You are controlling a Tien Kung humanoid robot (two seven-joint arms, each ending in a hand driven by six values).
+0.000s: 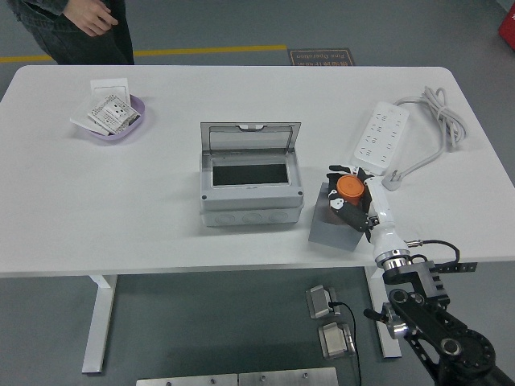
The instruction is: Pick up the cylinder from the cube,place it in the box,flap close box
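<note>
**Lifting the cylinder clear**

Right hand [352, 199] wrapped around orange cylinder [349, 188], seated on grey cube [334, 225] just right of the box [251, 190] (lid open, upright). Best raised straight up first, grip firm, then carried left over the opening; tilting risks dragging the cube along.

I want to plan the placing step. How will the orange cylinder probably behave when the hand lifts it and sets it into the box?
The orange cylinder looks short, smooth and rigid, so it should probably keep its shape in the right hand. Its round side suggests it may roll if laid sideways in the box. Set on its flat end, it likely stays.
</note>
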